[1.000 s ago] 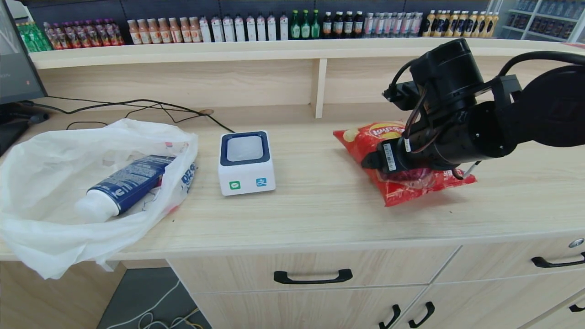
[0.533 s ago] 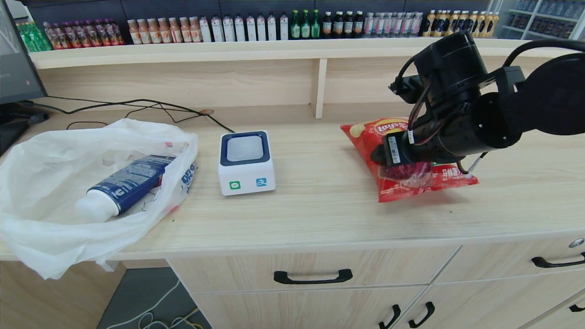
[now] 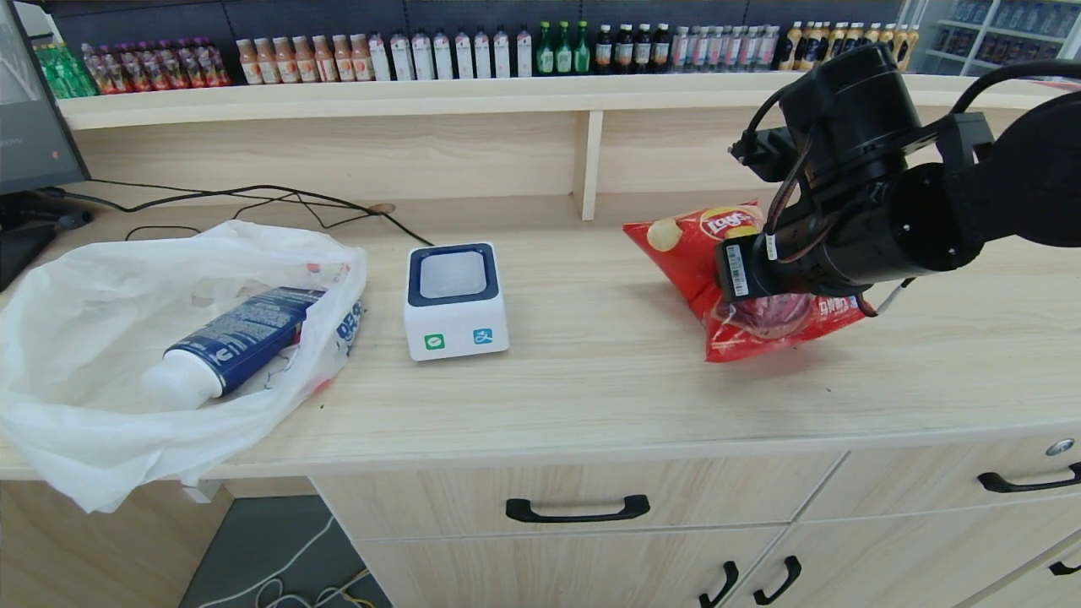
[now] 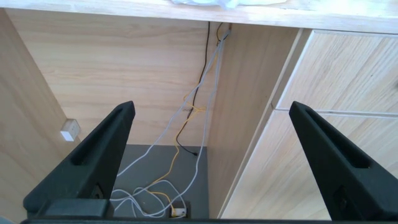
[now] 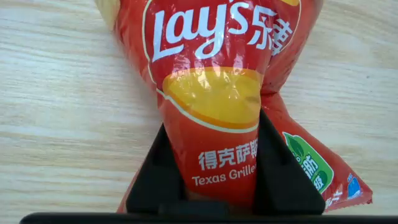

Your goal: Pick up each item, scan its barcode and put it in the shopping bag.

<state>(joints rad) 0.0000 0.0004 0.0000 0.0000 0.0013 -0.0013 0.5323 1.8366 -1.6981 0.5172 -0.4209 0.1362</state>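
The chip bag (image 3: 688,249) hangs tilted over the desk (image 3: 591,380), well to the right of the scanner (image 3: 454,300). The right claw (image 5: 214,174) pinches it across the middle. I cannot tell whether its low corner touches the wood. It looks light, puffy and slick, with brittle contents, so a gentle hold near a crimped seam would suit it. The shopping bag (image 3: 76,422) lies at far left with a tube (image 3: 241,333) inside. The left claw (image 4: 211,155) hangs spread below the desk edge.

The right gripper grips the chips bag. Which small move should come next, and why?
Probably carry the chips bag leftward toward the scanner: the right gripper is shut on it, it tilts up off the counter, and the scanner stands apart.
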